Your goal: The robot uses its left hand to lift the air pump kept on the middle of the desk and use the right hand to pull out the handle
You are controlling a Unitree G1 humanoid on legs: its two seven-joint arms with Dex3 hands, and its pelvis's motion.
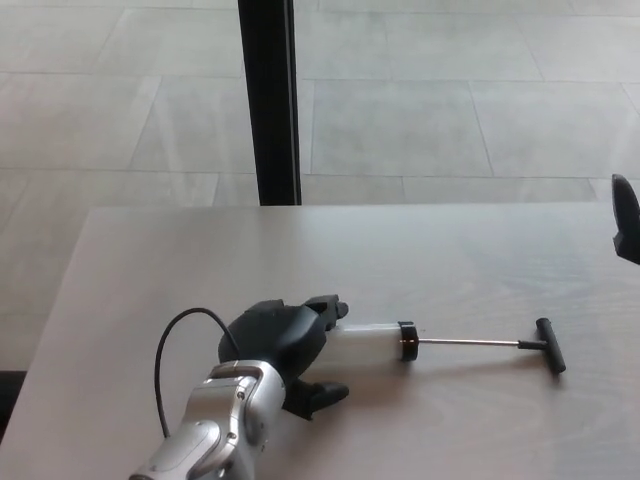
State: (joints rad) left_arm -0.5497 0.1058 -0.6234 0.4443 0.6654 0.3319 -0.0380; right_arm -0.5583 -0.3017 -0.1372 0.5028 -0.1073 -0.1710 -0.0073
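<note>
The air pump (375, 343) lies lengthwise on the middle of the desk. It has a translucent white cylinder, a black collar, a thin metal rod drawn far out to the right, and a black T-handle (550, 345). My left hand (285, 345) is open around the cylinder's left end. Its fingers (330, 306) stand open beyond the far side and its thumb stands clear of the near side. A black part of my right hand (627, 230) shows at the right edge, well above and right of the handle and not touching it.
The pale wooden desk (200, 260) ends at its far edge near the top third of the view, with tiled floor beyond. A black post (270, 100) stands behind the desk. A black cable (175, 345) loops from my left wrist.
</note>
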